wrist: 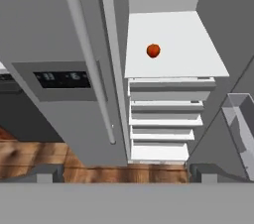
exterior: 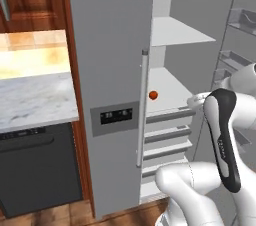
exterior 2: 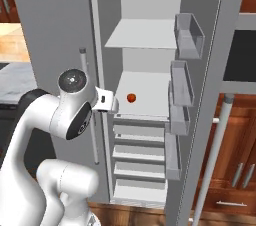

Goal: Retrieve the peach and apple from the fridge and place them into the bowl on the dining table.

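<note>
On the middle white shelf [exterior 2: 142, 95] of the fridge [exterior: 110, 70] sits one deep orange-red fruit, the apple [wrist: 153, 50], alone near the shelf's left front part; I see no peach on any shelf from these views. The right door [exterior 2: 215, 70] of the fridge stands open and the left door is closed. The bowl and the dining table are somewhere outside these pictures, so I cannot tell what is already in the bowl. I judge that at least the apple is left to pick up and carry. The arm [exterior: 225, 135] is folded in front of the open compartment, with the elbow high and the hand [exterior 2: 106, 101] pointing toward the shelf, apart from the fruit. The gripper is wide open and empty, and its tips are still outside the fridge, well short of the apple.
</note>
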